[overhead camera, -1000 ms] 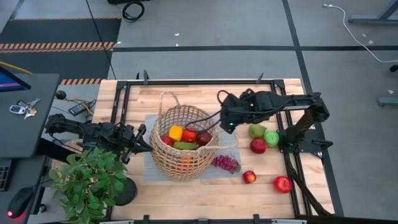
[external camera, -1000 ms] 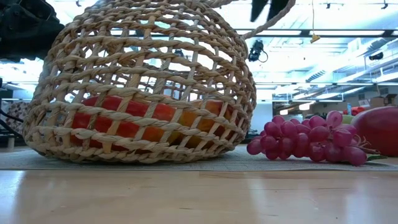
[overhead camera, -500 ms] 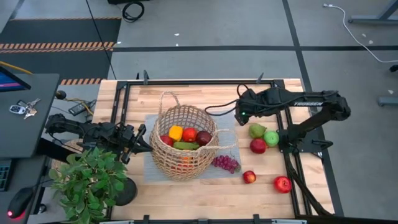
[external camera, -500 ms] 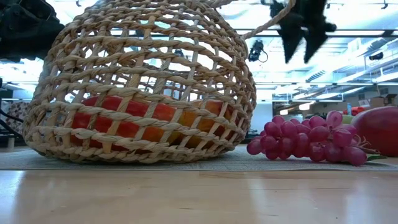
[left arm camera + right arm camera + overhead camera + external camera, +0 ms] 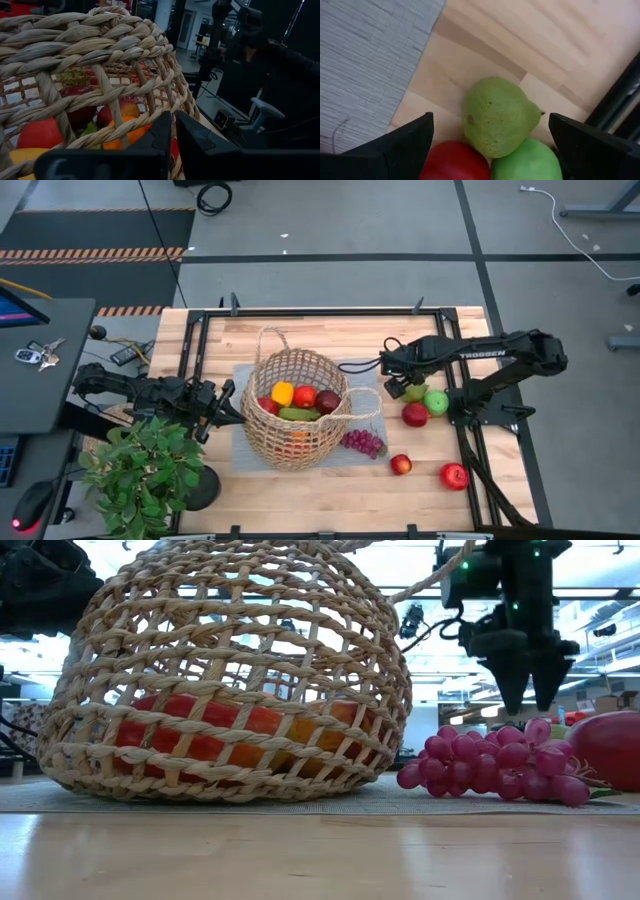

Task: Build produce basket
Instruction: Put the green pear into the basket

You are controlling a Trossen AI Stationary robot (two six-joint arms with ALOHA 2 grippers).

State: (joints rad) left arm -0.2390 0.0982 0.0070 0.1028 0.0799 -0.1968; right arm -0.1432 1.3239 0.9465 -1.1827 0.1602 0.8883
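Observation:
The tan wicker basket (image 5: 295,412) sits tilted on a grey mat (image 5: 366,402) and holds a yellow lemon (image 5: 283,392), red fruit (image 5: 305,396), a dark red apple (image 5: 328,401) and a long green item (image 5: 298,414). My left gripper (image 5: 228,406) is shut at the basket's left rim. My right gripper (image 5: 408,388) hangs open just above a green pear (image 5: 497,117) on the table, one finger on each side and not touching it. A green apple (image 5: 436,402) and a red apple (image 5: 415,415) lie against that pear. Purple grapes (image 5: 363,442) lie on the mat. My left gripper meets the basket's upper rim (image 5: 131,121) on its left side, coming level from the table's left. The braided rim strand runs in between the nearly closed fingers (image 5: 162,131); the fingers hide the exact place of contact. The basket rests on the mat, leaning.
Two more red apples (image 5: 401,464) (image 5: 455,475) lie near the front right. A leafy potted plant (image 5: 140,475) stands at the near left, close to my left arm. A black frame rail (image 5: 452,350) runs along the table's right side by the pear.
My right gripper has gone from beside the basket's right rim toward the table's right edge and come down, and now hangs over the green pear. The basket and the fruit have stayed still.

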